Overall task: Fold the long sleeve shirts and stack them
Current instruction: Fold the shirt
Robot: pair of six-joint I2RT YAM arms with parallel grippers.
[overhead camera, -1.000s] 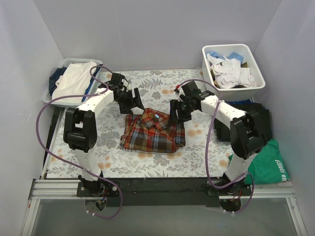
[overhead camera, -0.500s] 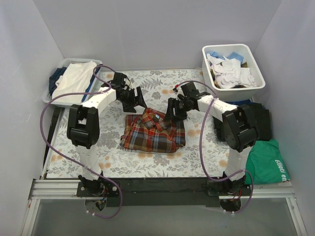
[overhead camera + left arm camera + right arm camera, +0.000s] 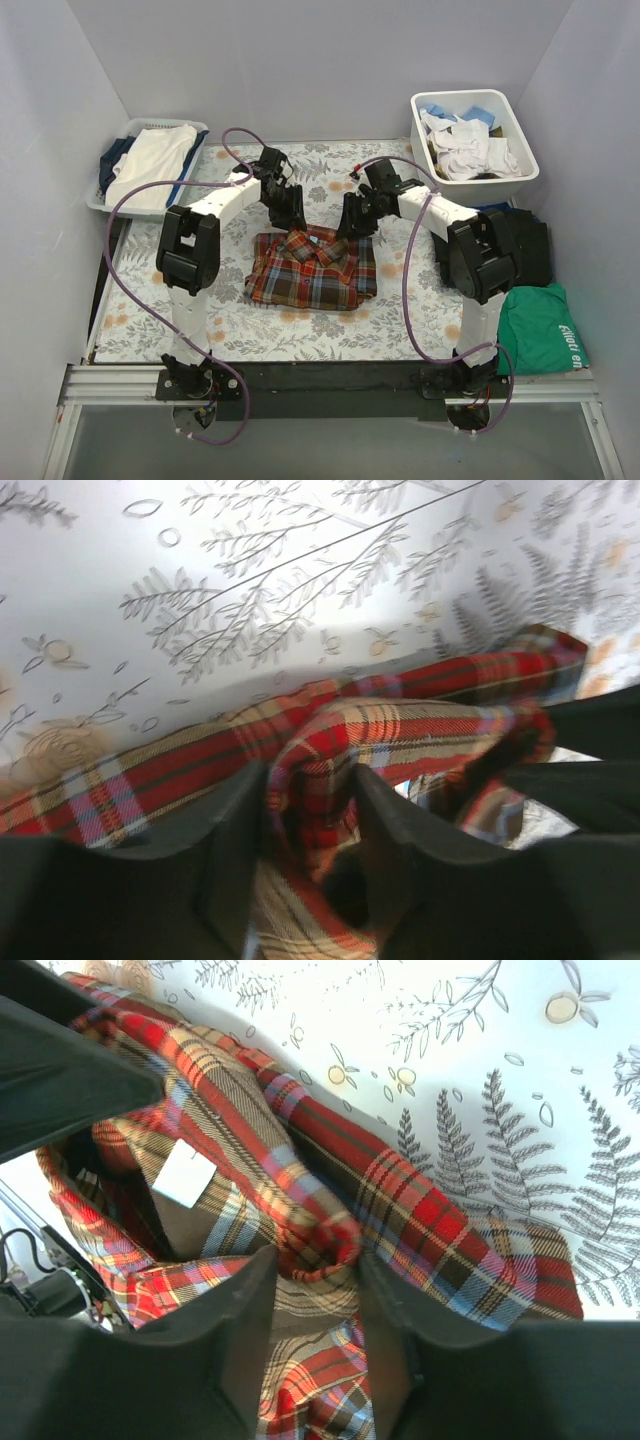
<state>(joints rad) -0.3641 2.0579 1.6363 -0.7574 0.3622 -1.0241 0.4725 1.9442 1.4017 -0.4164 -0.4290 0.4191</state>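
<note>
The plaid flannel shirt (image 3: pixel 310 275) lies folded in the middle of the floral table (image 3: pixel 150 300). My left gripper (image 3: pixel 293 222) is at its far left edge, near the collar. In the left wrist view (image 3: pixel 305 800) its jaws are closing on a bunched fold of the plaid shirt (image 3: pixel 400 730). My right gripper (image 3: pixel 352 222) is at the far right edge. In the right wrist view (image 3: pixel 315 1270) its jaws are closing on a roll of the plaid shirt (image 3: pixel 420 1210) beside the collar, whose white label (image 3: pixel 183 1173) shows. Black folded garments (image 3: pixel 530 245) lie at the table's right edge.
A white bin (image 3: pixel 520 130) of white and blue clothes stands at the back right. A basket (image 3: pixel 120 140) with white and dark clothes stands at the back left. A green garment (image 3: pixel 545 335) lies at the front right, below the black pile.
Both grippers have moved inward and down onto the shirt's far edge and are closing on the fabric at the collar; the shirt has stayed in place.
</note>
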